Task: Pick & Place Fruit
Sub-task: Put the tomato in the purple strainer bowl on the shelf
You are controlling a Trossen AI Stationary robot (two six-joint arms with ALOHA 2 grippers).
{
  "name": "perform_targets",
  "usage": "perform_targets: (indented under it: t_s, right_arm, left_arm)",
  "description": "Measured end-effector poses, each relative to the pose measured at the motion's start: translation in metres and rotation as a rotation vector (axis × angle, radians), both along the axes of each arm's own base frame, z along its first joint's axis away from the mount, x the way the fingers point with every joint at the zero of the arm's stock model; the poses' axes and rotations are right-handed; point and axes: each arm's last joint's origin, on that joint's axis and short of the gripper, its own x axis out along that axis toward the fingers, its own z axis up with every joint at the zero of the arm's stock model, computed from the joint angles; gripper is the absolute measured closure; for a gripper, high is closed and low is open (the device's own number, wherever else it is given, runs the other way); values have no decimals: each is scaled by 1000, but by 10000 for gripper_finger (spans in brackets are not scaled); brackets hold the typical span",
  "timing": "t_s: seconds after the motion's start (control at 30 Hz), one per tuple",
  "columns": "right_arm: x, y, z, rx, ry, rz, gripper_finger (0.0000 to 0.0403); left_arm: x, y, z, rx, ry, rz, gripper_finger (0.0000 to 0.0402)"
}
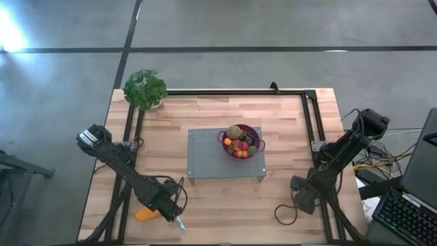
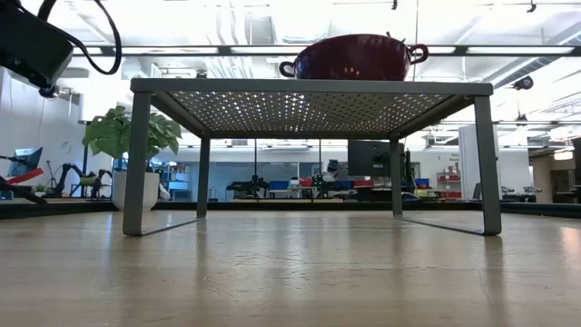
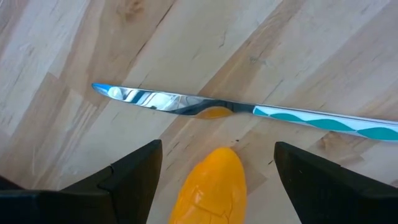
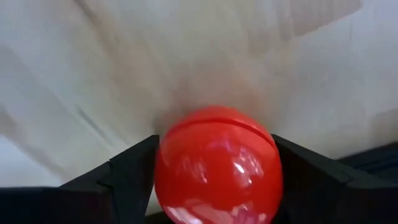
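An elongated orange fruit (image 3: 211, 186) lies on the wooden table near its front left corner; it also shows in the high view (image 1: 145, 214). My left gripper (image 3: 217, 149) is open over it, one finger on each side, with a gap to the fruit. My right gripper (image 4: 214, 140), low over the table's right front (image 1: 300, 197), is shut on a red ball (image 4: 217, 168). A dark red bowl (image 1: 258, 131) holding several small fruits stands on a grey perforated stand (image 1: 205, 154) at the table's middle. My right gripper pinches the red ball between its two fingers, on the ball's two opposite sides (image 4: 166, 171). The ball fills the gap between the fingers. Whether it rests on the table or is lifted clear, I cannot tell.
A slim knife with a white and teal handle (image 3: 323, 119) lies on the table just beyond the orange fruit. A leafy potted plant (image 1: 145, 89) stands at the far left corner. A black frame rail (image 1: 225, 91) runs along the far edge and both sides.
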Motion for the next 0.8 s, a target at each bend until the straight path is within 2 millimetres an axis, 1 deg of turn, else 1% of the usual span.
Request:
perform_targets:
  t_s: [0.13,0.23,0.3,0.47,0.57,0.8]
  right_arm:
    - [0,0,3,18,-13,0,145]
    - [0,0,4,25,-21,-1,152]
    - [0,0,4,26,-21,-1,149]
    - [0,0,5,29,-24,-2,125]
    - [0,0,5,30,-25,-1,123]
    - [1,1,5,35,-30,4,156]
  left_arm:
    - [0,0,0,2,-2,0,87]
    - [0,0,0,2,-3,0,87]
    - [0,0,0,2,-4,0,87]
    - [1,0,0,5,-11,0,87]
    - [1,0,0,4,-13,1,87]
    - [1,0,0,3,-13,0,87]
